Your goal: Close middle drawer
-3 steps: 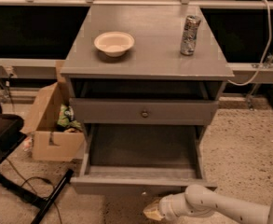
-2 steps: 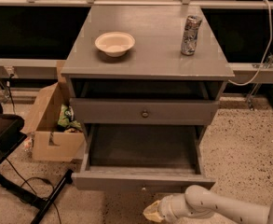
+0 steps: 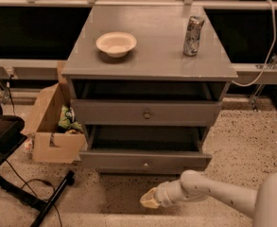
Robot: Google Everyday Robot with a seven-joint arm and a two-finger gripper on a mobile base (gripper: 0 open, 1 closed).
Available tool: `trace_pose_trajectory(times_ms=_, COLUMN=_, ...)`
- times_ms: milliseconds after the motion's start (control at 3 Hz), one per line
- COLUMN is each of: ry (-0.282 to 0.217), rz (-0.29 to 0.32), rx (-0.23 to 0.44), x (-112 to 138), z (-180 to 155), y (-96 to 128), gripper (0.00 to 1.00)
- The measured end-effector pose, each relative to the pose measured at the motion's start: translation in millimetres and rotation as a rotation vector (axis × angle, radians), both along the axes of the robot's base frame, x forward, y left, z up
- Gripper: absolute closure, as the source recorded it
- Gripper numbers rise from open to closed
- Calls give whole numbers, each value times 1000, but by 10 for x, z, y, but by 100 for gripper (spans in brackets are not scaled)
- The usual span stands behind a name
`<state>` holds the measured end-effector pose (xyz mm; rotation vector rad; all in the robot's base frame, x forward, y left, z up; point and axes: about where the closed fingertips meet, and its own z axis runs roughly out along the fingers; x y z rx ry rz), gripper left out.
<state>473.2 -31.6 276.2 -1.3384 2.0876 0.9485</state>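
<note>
Gripper hangs low over the speckled floor just in front of the cabinet, its pale tip pointing left. It is clenched, not released. The middle drawer stands pulled partway out of the cabinet, its dark inside showing behind the grey front. Its small round knob sits just beyond the gripper's tip, near but apart. On the cabinet's top rest a pale bowl toward the left and a can toward the right — an open cardboard box sits against the cabinet's left side.
</note>
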Motion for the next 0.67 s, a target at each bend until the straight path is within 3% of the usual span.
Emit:
trace_pose_trajectory(times_ms=333, ry=-57, rz=51, rx=4, x=724, z=238, y=296, gripper=100)
trace_pose_trajectory(times_ms=667, ry=-54, rz=54, rx=5, x=702, z=231, y=304, gripper=100)
